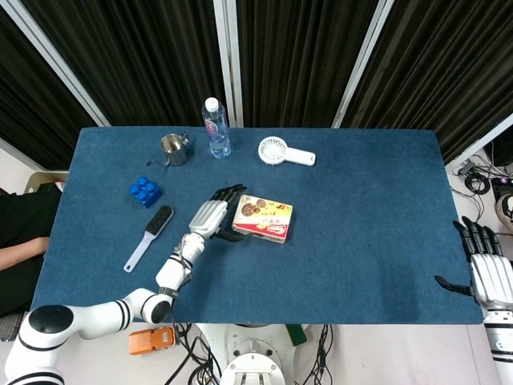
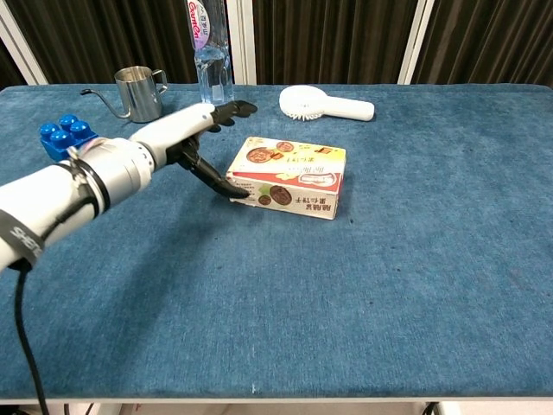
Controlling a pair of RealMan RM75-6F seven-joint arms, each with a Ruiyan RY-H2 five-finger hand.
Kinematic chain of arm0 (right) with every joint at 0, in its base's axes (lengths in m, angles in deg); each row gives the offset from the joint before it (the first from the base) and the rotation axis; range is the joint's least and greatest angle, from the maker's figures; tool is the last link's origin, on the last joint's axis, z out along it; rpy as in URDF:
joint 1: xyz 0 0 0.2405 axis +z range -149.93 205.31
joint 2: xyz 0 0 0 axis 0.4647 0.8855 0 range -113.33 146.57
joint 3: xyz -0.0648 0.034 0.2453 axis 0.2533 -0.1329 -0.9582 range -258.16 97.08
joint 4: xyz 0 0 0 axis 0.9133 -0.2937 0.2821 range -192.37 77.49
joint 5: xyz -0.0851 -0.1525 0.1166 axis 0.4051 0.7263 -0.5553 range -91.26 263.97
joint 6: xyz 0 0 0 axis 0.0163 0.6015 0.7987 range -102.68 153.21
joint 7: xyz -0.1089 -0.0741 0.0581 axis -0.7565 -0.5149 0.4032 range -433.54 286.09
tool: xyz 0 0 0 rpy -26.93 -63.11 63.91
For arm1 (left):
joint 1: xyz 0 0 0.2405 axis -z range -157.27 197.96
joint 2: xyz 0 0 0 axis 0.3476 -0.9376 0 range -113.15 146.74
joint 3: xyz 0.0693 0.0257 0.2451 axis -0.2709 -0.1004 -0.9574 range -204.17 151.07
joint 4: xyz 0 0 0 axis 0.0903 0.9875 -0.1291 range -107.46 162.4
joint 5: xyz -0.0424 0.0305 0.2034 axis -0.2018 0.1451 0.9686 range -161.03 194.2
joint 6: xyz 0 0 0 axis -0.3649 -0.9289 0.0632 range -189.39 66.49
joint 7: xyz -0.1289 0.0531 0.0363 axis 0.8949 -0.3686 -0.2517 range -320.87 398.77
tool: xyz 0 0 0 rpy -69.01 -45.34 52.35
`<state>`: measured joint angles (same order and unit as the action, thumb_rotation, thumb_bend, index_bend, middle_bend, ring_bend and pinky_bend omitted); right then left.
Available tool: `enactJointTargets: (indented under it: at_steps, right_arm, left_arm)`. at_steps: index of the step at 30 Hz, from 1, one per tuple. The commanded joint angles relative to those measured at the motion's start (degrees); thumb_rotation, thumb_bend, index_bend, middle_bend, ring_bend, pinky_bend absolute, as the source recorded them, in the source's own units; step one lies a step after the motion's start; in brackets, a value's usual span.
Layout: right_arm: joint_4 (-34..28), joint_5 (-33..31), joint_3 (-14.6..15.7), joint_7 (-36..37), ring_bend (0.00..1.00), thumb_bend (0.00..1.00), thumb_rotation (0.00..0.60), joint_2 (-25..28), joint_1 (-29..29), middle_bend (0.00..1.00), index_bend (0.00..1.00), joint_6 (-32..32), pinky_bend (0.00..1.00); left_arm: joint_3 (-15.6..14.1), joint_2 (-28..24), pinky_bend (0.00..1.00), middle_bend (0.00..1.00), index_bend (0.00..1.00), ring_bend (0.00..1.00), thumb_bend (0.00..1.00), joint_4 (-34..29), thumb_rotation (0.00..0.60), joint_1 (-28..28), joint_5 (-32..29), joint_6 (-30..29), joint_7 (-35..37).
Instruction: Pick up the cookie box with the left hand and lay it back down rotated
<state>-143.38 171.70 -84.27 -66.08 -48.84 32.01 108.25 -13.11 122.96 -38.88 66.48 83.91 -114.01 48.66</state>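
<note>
The white left hand with black fingers [image 2: 203,138] is spread open beside the left end of the box, holding nothing: its upper fingers [image 2: 235,109] reach out flat above the table, clear of the box, while the thumb reaches down toward the box's near left corner; whether its tip touches the carton cannot be told. In the head view the same hand [image 1: 215,218] sits just left of the box, fingers fanned.

The rectangular cardboard cookie box printed with chocolate cookies, yellow and red on white [image 2: 288,176], lies flat on its broad face near the middle of the blue cloth-covered table [image 2: 415,285]. Its long axis runs roughly left to right across the table, the right end a little nearer the robot in the head view [image 1: 263,218]. The printed top faces up, and a narrow side panel with text faces the chest camera.

Along the far edge stand a steel pouring cup with a thin spout [image 2: 140,92], a clear plastic water bottle [image 2: 210,54] and a white hairbrush lying flat [image 2: 324,104]. A blue toy building block [image 2: 62,137] sits at the left, with a dark-bristled brush with a pale handle [image 1: 150,235] nearer the robot.

The white right hand [image 1: 489,269] hangs off the table's right edge, well apart from everything, fingers apart and holding nothing.
</note>
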Motion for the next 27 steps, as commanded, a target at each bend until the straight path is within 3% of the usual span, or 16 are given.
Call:
enactJointTargets:
  at_steps: [1,4,8,13,20,27]
  right_arm:
    - [-0.06,0.14,-0.02,0.21,0.00,0.13,0.600,0.19,0.10,0.00,0.00,-0.01,0.00]
    - [0.10,0.20,-0.12,0.74,0.00,0.13,0.600,0.58,0.24,0.00,0.00,-0.09,0.00]
    - [0.52,0.18,-0.19,1.96,0.00,0.13,0.600,1.13,0.50,0.00,0.00,-0.53,0.00]
    - [1.39,0.43,-0.02,4.06,0.00,0.13,0.600,1.46,1.10,0.00,0.00,-1.65,0.00]
    - [1.62,2.72,0.23,5.28,0.00,0.13,0.600,1.19,1.56,0.00,0.00,-0.41,0.00]
    - [0.41,4.23,0.84,3.62,0.00,0.13,0.600,0.86,0.84,0.00,0.00,1.81,0.00]
  left_arm:
    - [1.21,-4.99,0.00,0.00,0.00,0.00,0.03,-6.41,0.600,-1.60,-2.19,-0.17,-2.94]
    - [1.00,-10.49,0.00,0.00,0.00,0.00,0.03,-12.13,0.600,-3.53,-2.49,-1.99,-5.87]
    - [-1.53,-18.47,0.00,0.00,0.00,0.00,0.03,-17.82,0.600,-7.95,0.14,-8.71,-12.20]
    - [-4.78,-24.36,0.00,0.00,0.00,0.00,0.03,-19.88,0.600,-14.33,4.69,-18.79,-15.95]
    - [-9.92,-31.44,0.00,0.00,0.00,0.00,0.03,-21.31,0.600,-23.14,8.94,-27.52,-15.43]
    - [-15.14,-34.74,0.00,0.01,0.00,0.00,0.03,-21.64,0.600,-32.10,12.48,-35.14,-12.36]
